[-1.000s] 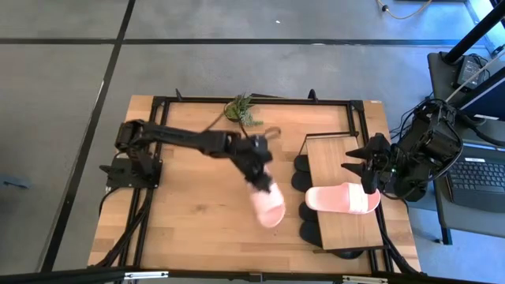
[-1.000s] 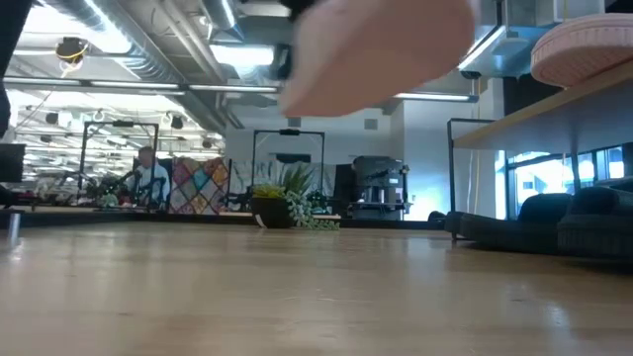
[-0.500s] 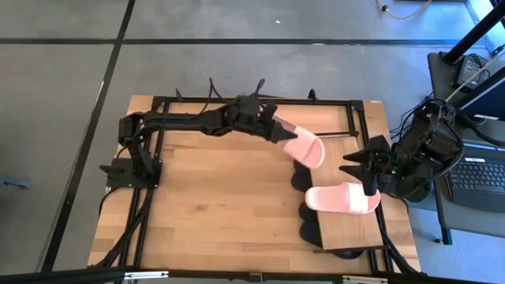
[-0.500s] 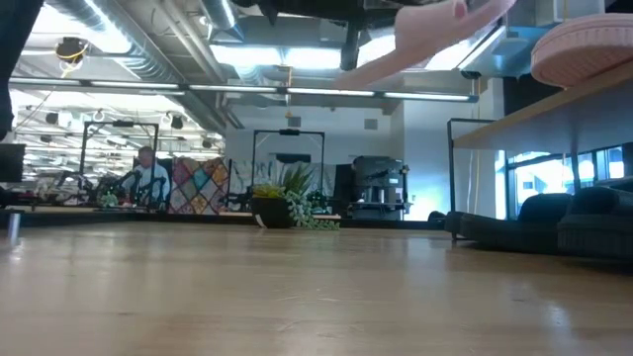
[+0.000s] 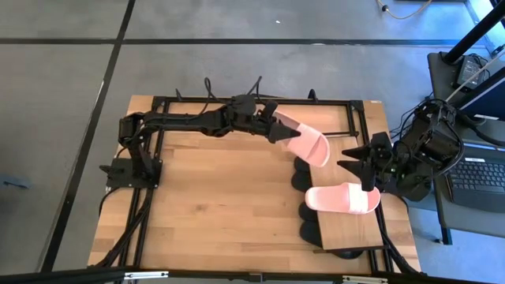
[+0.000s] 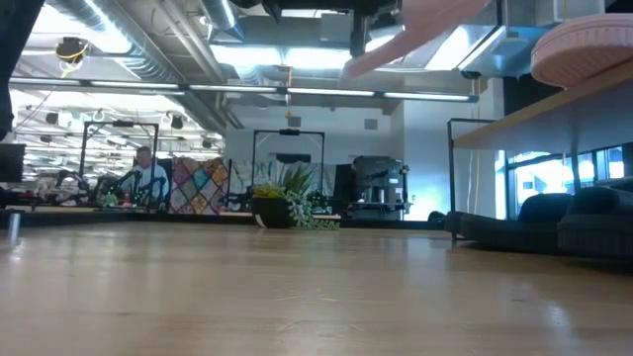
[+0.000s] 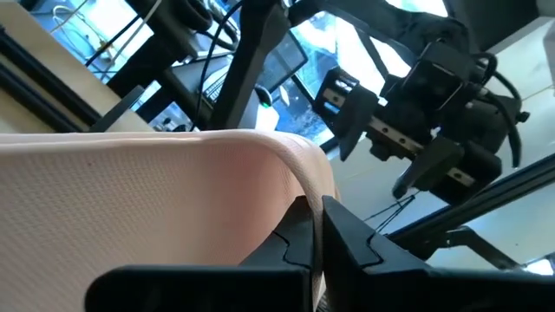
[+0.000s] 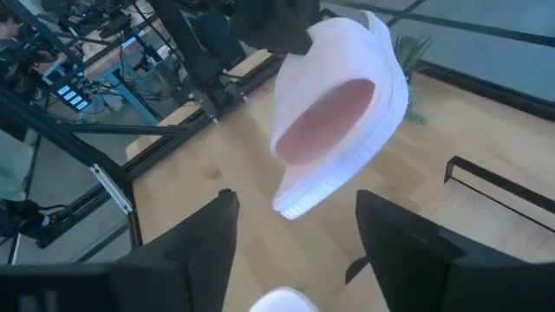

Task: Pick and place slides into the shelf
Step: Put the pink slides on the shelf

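Pink slide (image 5: 304,144), clamped in closed left pincer (image 5: 274,128), airborne short of shelf (image 5: 351,221); second pink slide (image 5: 342,199) shelved below open right pincer (image 5: 364,167).

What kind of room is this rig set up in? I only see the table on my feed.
Probably an open lab or workshop. The low view shows exposed ceiling ducts, more framed workstations with a person seated at one, and the high view shows a bare concrete floor and a laptop beside the table.

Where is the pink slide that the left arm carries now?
In the high view, the pink slide hangs in the left gripper above the far end of the shelf, facing the right gripper.
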You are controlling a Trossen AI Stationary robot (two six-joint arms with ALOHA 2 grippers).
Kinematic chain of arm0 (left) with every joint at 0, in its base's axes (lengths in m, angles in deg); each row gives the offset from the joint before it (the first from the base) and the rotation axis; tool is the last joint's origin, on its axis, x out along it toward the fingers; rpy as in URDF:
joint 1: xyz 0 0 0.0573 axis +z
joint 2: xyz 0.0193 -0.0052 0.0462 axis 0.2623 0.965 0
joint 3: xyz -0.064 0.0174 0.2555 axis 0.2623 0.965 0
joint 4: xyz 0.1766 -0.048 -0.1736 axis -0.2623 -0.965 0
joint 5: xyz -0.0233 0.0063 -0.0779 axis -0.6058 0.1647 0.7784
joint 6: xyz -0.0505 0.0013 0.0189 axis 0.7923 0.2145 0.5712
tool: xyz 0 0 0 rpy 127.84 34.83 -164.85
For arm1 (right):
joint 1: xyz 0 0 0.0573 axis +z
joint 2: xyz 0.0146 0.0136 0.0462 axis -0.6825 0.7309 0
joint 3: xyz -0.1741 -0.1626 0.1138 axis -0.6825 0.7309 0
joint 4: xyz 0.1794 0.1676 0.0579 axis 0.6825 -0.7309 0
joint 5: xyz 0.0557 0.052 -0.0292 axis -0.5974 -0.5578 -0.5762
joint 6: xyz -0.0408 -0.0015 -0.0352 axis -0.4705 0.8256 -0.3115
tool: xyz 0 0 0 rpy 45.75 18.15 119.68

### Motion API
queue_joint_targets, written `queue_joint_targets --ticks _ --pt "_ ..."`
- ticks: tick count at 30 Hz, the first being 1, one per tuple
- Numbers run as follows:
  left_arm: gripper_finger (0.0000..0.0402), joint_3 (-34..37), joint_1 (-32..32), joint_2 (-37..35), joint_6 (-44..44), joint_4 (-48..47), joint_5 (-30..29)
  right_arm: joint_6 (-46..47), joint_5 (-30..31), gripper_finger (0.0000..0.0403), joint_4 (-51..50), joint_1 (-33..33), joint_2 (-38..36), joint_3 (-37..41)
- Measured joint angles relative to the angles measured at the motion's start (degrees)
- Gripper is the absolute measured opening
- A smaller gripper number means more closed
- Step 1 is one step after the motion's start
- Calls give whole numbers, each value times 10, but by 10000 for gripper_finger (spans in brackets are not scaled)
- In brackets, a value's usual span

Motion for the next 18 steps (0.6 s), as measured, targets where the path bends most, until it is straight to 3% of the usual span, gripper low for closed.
queue_joint_targets --ticks 9,18 --pt "0 0 -4 0 -5 15 0 13 17 310 11 0 0 0" --pt "0 0 -4 0 -5 15 0 47 30 320 15 -46 21 0"
